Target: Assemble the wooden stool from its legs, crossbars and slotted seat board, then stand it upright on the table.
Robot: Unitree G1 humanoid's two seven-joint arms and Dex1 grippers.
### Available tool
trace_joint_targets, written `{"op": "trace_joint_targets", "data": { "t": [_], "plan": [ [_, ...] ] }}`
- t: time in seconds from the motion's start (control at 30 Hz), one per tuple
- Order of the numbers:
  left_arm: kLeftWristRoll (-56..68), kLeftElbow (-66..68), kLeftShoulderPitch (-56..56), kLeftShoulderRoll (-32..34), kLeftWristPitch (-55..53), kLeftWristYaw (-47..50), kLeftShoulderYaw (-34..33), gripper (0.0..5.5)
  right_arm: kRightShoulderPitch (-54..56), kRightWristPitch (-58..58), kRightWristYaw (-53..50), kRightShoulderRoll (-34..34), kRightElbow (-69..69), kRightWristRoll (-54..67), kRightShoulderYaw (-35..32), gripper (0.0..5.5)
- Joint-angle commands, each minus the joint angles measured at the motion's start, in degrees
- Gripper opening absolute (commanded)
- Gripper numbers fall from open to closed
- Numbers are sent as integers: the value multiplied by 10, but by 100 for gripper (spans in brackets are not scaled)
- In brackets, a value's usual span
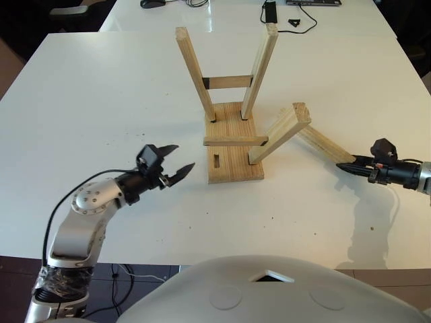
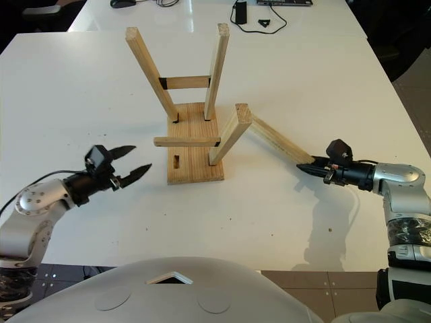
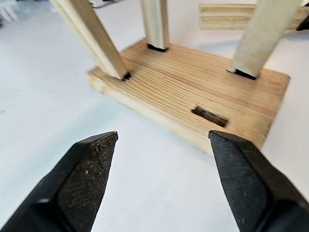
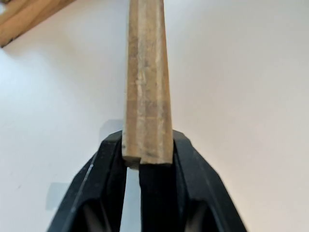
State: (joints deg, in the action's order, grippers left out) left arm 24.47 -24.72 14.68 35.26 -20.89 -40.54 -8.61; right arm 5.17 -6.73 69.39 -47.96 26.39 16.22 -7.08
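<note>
On the white worktop (image 1: 101, 101), mid-scene, the seat board (image 1: 232, 168) lies flat, slots up. Two legs (image 1: 195, 70) stand in its far slots, joined by a crossbar (image 1: 231, 82). A third leg (image 1: 279, 133) leans in the near right slot, with a second crossbar (image 1: 232, 140) sticking off it leftward over the board. The near left slot (image 1: 217, 160) is bare. The right claw (image 1: 350, 166) clamps the end of the fourth leg (image 1: 326, 145), whose far end lies low behind the leaning leg. The left claw (image 1: 185, 155) is spread wide, near the board's left edge.
</note>
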Motion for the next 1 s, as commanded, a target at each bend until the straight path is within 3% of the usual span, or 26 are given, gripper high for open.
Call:
{"op": "trace_joint_targets", "data": {
  "t": [0.03, 0.23, 0.37, 0.57, 0.77, 1.0],
  "plan": [
    [94, -23, -78, 4, -61, 40, -90, 348, 66, 0, -91, 26, -8, 23, -54, 106],
    [179, -85, -268, -23, -150, 161, -76, 348, 145, 44, -267, 93, -154, 11, -87, 106],
    [226, -80, -409, -90, -197, 254, -31, 348, 196, 84, -359, 138, -259, -28, -64, 106],
    [283, -26, -522, -182, -214, 320, -10, 348, 250, 158, -410, 171, -323, -97, -13, 106],
    [315, 3, -555, -206, -201, 288, -8, 348, 267, 179, -383, 182, -325, -93, 29, 106],
    [337, -21, -531, -178, -205, 189, 24, 348, 250, 189, -316, 181, -330, -59, 62, 106]
  ]
}}
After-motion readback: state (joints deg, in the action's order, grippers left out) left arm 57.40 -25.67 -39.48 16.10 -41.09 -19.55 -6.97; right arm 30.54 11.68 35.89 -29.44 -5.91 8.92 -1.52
